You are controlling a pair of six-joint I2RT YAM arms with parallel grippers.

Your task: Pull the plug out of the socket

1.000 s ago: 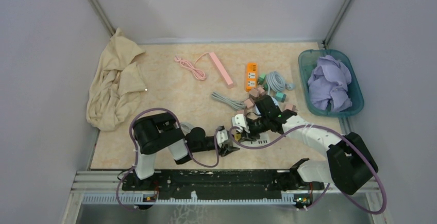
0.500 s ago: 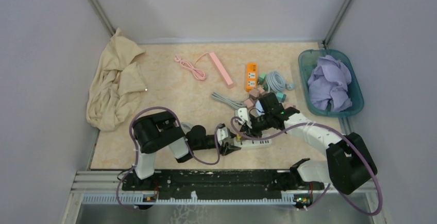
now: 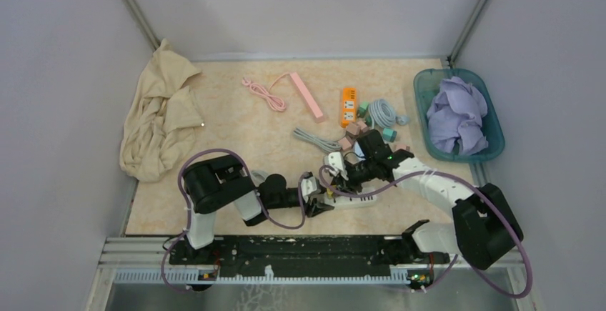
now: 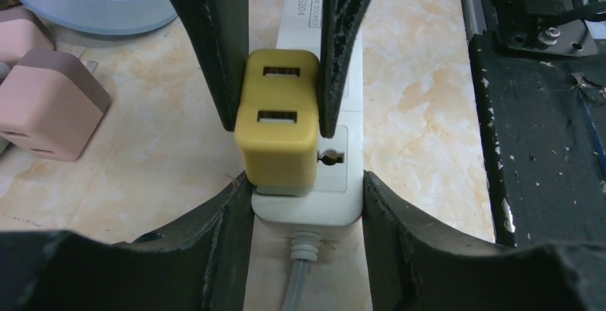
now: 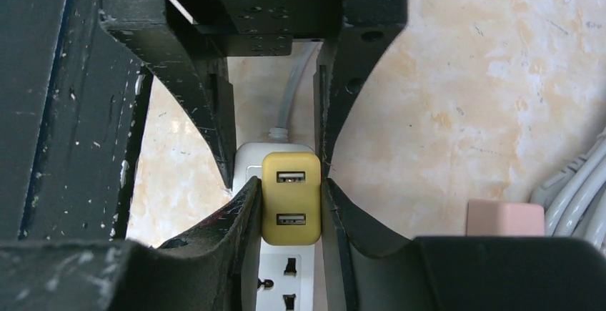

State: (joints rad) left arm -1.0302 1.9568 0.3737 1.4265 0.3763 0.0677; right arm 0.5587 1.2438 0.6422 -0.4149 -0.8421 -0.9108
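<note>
Two grippers meet on one white power strip [image 4: 341, 182] near the front edge of the table [image 3: 236, 139], so read them from the left. Your left gripper [image 4: 306, 189] stands partly open, its jaws pressed against the two long sides of the strip at the end where the grey cable [image 4: 299, 282] leaves it. It grips the strip and nothing else.

Just past those jaws sits the yellow plug [image 4: 277, 121]. It looks seated in the first socket from the cable end, with its two USB slots facing up. From there the strip runs on to the right, its length in line with the left gripper.

Your right gripper [image 5: 289, 200] comes in from the opposite end, closed tight on the plug's two flanks, fingertips just above the strip's face. The arms face each other along the strip, so the plug lies between them, in the right one's hold.

The coming pull, I judge, must go straight off the strip's face, square to its length, while the left pins the strip down. Any tilt along the strip may bind the pins.
</note>
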